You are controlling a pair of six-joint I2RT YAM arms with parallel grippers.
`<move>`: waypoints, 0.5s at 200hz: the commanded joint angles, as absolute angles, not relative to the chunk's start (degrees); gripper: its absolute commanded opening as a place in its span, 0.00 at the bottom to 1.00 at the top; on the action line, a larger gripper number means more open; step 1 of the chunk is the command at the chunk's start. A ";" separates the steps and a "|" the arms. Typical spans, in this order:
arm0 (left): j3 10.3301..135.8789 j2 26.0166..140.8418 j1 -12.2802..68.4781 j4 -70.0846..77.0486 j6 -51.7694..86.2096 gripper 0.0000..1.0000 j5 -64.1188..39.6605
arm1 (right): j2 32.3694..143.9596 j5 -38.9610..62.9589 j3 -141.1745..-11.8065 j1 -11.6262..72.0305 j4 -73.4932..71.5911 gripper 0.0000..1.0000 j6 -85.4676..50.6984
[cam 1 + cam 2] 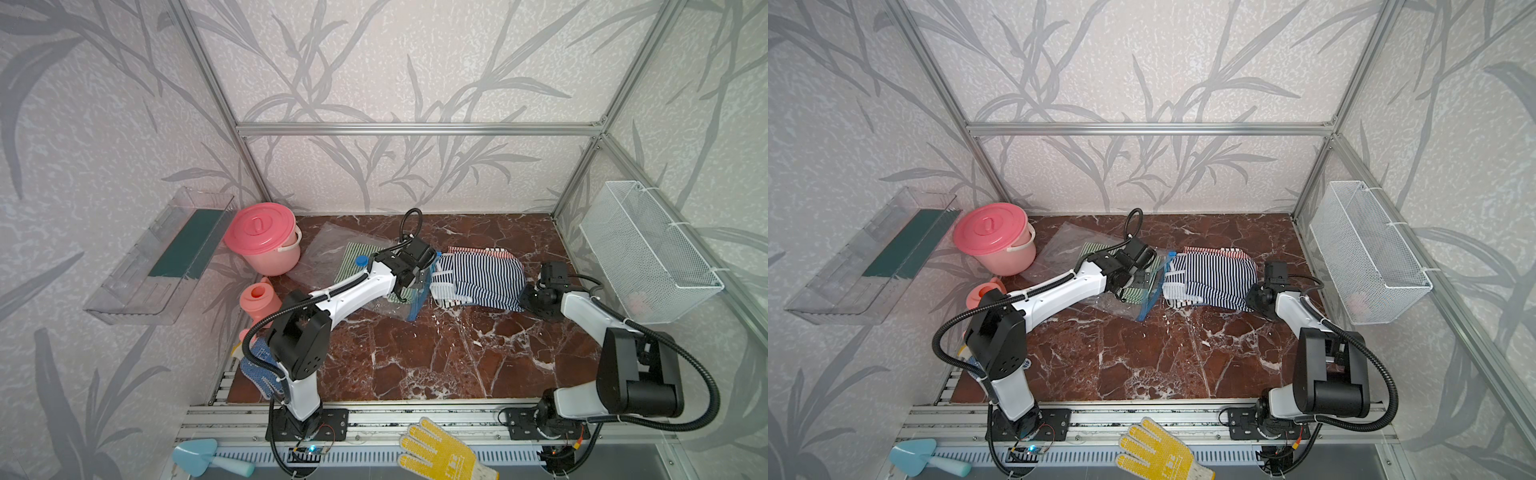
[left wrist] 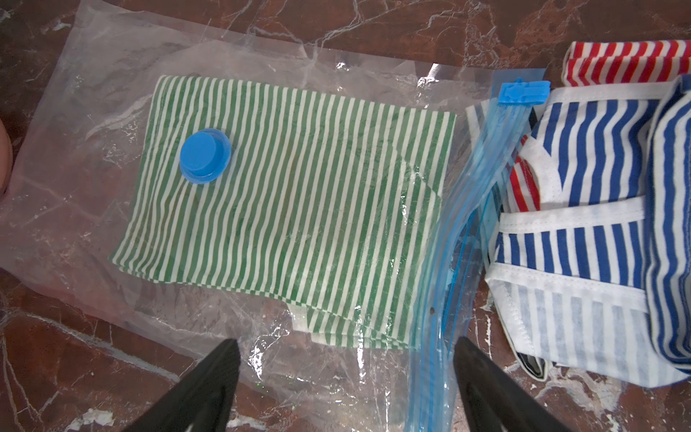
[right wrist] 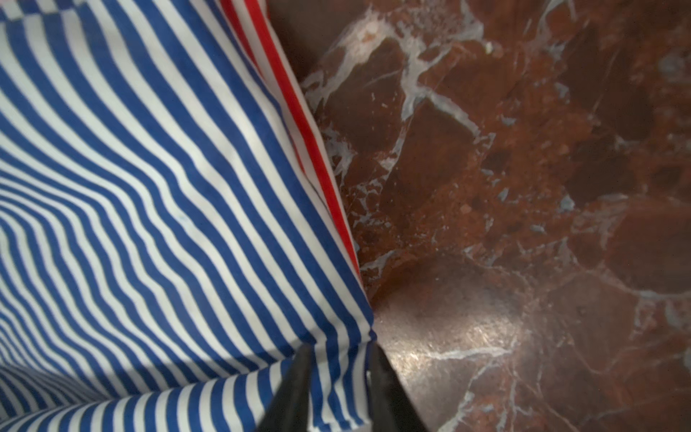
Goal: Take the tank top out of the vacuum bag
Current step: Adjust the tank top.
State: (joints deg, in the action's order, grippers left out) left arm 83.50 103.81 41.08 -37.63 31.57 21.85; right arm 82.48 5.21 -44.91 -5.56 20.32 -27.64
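The vacuum bag [image 1: 328, 245] [image 1: 1059, 245] [image 2: 93, 112] lies flat on the marble table [image 1: 415, 353], left of centre in both top views. Its blue valve cap [image 2: 204, 156] sits over a folded green-striped garment [image 2: 291, 205] that is inside the clear plastic. The blue zip strip [image 2: 448, 262] [image 1: 417, 307] runs along the bag's right edge, with a blue slider clip [image 2: 523, 91] at its upper end.

Just right of that strip, outside the bag, lies the blue-striped tank top [image 1: 482, 278] [image 1: 1214, 278] [image 2: 583, 232] – crumpled, with a red-striped garment [image 2: 628, 60] [image 1: 478, 250] showing from under its upper edge.

The left gripper [image 2: 346, 342] hangs over the bag's lower edge beside the zip strip, its jaws spread wide and holding nothing. The right gripper [image 3: 338, 348] is at the tank top's right end. Its two fingers stand narrowly apart with a fold of blue-striped cloth between them – whether they pinch it cannot be told.

A pink lidded bucket [image 1: 266, 239] stands at the bag's upper left. A white wire basket [image 1: 648, 249] hangs at the right edge of the frame, and a yellow glove [image 1: 440, 453] lies at the bottom.
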 commanded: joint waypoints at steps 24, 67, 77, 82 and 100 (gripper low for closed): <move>83.15 102.97 40.78 -37.23 31.20 0.97 22.10 | 75.54 11.83 -45.93 -5.92 19.99 0.78 -27.37; 82.87 105.41 40.74 -35.49 30.10 0.99 17.00 | 72.89 24.58 -44.18 -7.56 16.80 0.99 -29.49; 83.06 106.27 40.69 -35.36 30.04 0.99 16.31 | 71.03 25.53 -42.54 -7.60 14.60 0.99 -30.69; 82.97 106.57 40.69 -35.19 30.05 0.99 16.22 | 70.01 25.80 -41.50 -7.57 13.34 0.99 -31.47; 82.73 107.33 40.65 -34.60 30.04 0.99 17.20 | 66.28 26.45 -38.23 -7.63 9.36 0.99 -33.58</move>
